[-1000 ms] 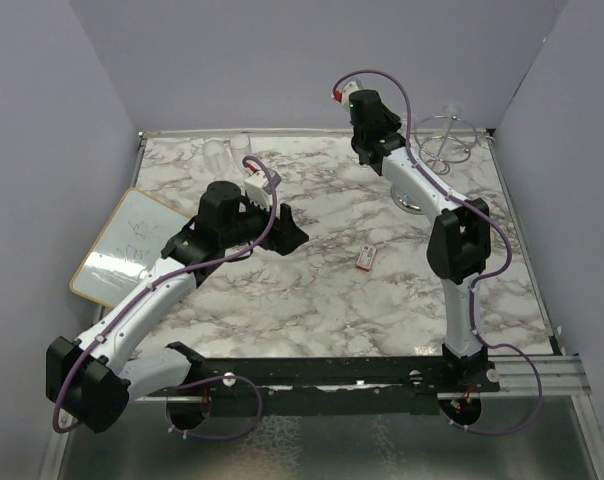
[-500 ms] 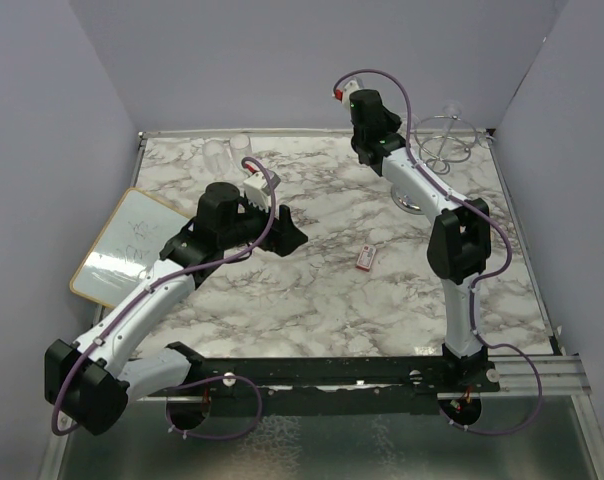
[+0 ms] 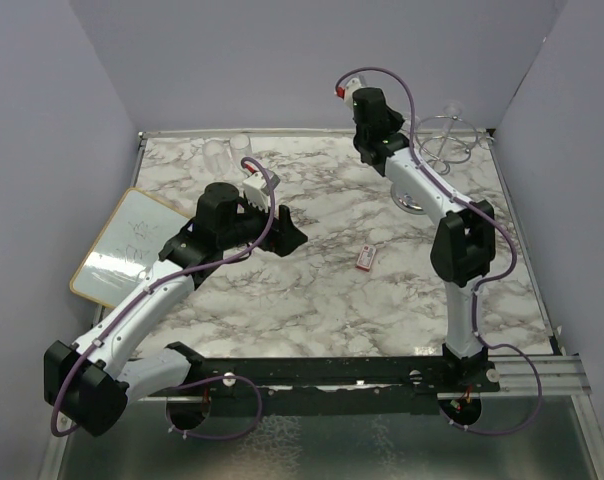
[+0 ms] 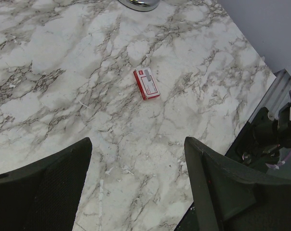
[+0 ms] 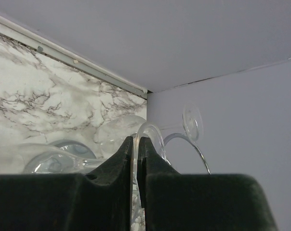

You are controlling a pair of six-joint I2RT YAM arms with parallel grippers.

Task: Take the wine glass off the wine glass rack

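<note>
Jaws on my left arm [image 4: 137, 144] stand wide open over bare marble and hold nothing. The small red-and-white box [image 4: 146, 83] lies at about 12 o'clock ahead of them, and they play no part here. Jaws on my right arm [image 5: 136, 142] are closed on a thin clear edge, which I take for the foot of the wine glass [image 5: 117, 129]. That is up in the 1 o'clock corner of the worktop [image 3: 312, 290], where the wine glass rack [image 3: 437, 150] stands.

That pinch is where I think trouble could come from. A grip on the foot alone is narrow and slippery, so the glass may twist or slide out as I draw it away. Its foot [image 5: 192, 122] is between my right fingers. A pull in the wrong direction could catch the foot on the wire, drag or tip the light rack, or crack the glass. The side wall is close at 3 o'clock, leaving little room to swing.

The glass looks clear, thin-walled and fragile, with a small round foot toward me, a slender stem and a rounded bowl at the far end. Whether it hangs free or rests against the wire I cannot tell.
</note>
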